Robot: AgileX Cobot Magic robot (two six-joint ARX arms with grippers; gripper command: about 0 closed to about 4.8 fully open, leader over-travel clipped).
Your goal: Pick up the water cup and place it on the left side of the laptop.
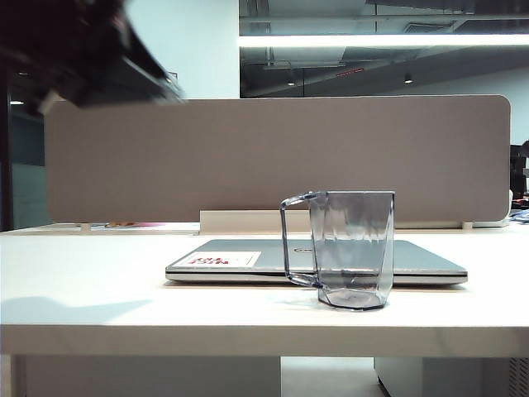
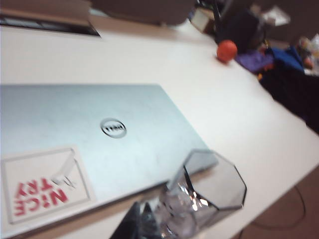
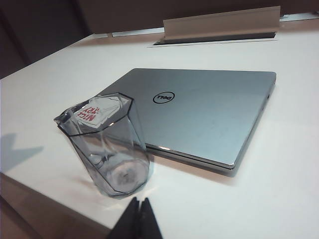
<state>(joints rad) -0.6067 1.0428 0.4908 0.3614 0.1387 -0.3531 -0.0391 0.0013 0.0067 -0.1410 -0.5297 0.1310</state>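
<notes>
Now both claws are closed and empty: left claw (image 2: 141, 219) high up to the left of the water cup (image 1: 354, 248), right claw (image 3: 139, 219) near it. Next, the left should open wide, grab gently, then clear the laptop (image 1: 248, 260).

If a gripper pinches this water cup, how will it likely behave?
The water cup looks like thin clear plastic and empty, so probably light and rigid. Its base tapers narrower than its rim, so a sideways nudge could tip it. The smooth facets may be slippery; the handle offers a surer hold. The left gripper and right gripper are both shut, near it.
</notes>
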